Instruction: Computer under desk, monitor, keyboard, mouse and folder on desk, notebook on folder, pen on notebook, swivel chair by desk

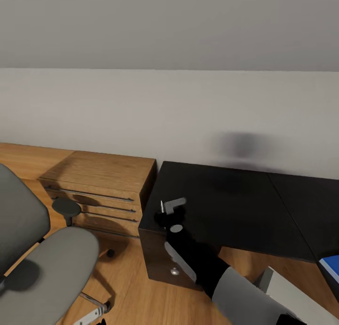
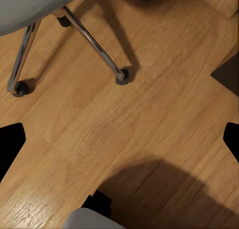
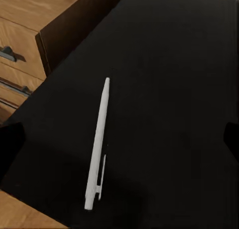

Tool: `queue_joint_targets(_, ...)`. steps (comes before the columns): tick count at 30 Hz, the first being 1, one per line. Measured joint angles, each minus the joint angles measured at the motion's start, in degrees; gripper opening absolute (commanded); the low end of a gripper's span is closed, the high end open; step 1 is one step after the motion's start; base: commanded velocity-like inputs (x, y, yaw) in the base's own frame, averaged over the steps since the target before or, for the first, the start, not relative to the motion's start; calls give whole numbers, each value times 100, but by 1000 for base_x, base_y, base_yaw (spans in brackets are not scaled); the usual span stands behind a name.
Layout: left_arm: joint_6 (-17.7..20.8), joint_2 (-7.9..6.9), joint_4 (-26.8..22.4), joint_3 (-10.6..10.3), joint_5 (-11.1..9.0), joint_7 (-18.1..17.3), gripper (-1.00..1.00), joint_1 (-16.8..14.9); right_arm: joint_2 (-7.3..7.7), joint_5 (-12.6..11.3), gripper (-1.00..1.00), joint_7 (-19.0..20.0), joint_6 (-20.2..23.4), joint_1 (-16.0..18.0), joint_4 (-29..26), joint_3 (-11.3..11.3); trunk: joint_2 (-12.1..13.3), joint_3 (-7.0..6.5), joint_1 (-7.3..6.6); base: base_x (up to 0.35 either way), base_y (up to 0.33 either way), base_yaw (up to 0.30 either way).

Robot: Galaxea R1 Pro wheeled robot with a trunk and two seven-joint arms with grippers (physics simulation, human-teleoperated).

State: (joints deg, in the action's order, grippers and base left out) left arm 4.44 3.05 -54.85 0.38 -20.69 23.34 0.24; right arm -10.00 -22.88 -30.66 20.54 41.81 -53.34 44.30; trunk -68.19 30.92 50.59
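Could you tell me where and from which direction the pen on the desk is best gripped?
Grip the pen around mid-barrel, coming straight down from above, fingers closing across its width. It lies flat on the desk, so probably only its narrow sides offer purchase.

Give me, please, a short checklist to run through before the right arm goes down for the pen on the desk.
1. Pen lies flat on the black desk, nothing on or against it: ok.
2. Right gripper is over the desk's end near the oak drawer chest, with the pen between its fingertips in the right wrist view: ok.
3. Right gripper open wide enough for the pen: ok, its fingertips sit at that view's two edges.
4. Pen well in from the desk's edge: not ok, its clip end lies close to the edge.
5. Folder on the desk: ok; notebook on it: cannot tell.
6. Swivel chair stands apart from the right arm: ok.
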Motion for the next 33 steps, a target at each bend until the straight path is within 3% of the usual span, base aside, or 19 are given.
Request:
queue_joint_targets(7,0,1,0,-22,-4,-8,100,0,0,-27,100,782,-538,686,1547,-303,0,0,0,0,0,0)
queue_joint_targets(12,0,1,0,-28,-6,-9,100,0,0,-49,100,1190,-796,827,2148,-363,0,0,0,0,0,0)
queue_joint_targets(18,1,2,0,-48,-7,-10,100,0,0,-79,100,1421,-860,859,2301,-366,0,0,0,0,0,0)
queue_joint_targets(33,4,5,8,-131,0,-14,100,0,0,-94,100,1456,-858,848,2268,-334,0,0,0,0,0,32)
